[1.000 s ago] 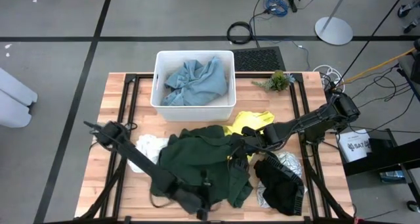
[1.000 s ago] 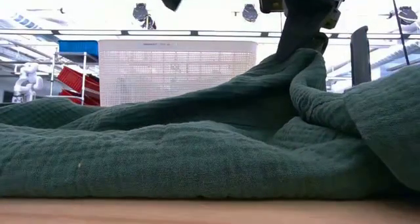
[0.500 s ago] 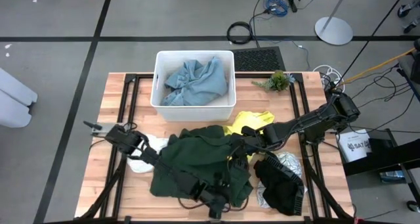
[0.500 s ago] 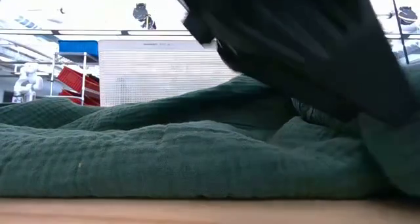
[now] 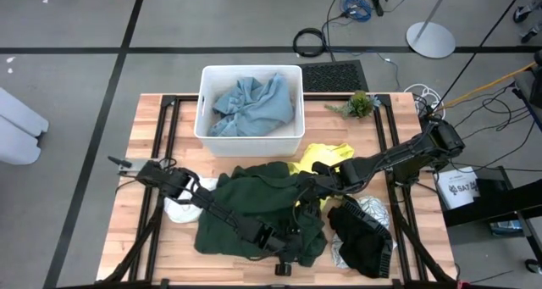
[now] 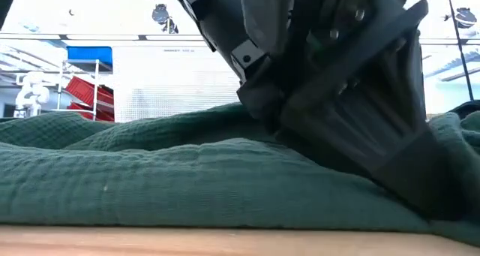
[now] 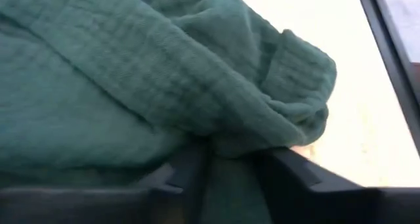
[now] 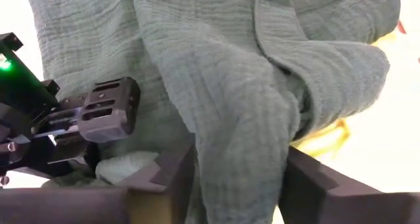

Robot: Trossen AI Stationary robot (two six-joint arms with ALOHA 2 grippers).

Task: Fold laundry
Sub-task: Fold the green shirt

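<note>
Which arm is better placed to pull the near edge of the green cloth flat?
Probably the left. Its gripper sits at the green cloth's near edge, with cloth between its fingers. The right gripper also has cloth between its fingers, but on the far side, beside the yellow cloth.

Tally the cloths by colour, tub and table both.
Light blue: 1, light blue cloth in the white tub
Dark green: 1, dark green garment
Yellow: 1, yellow cloth
Black: 1, black cloth
White: 1, white cloth
Grey-white patterned: 1, patterned cloth
Total: 6
</note>
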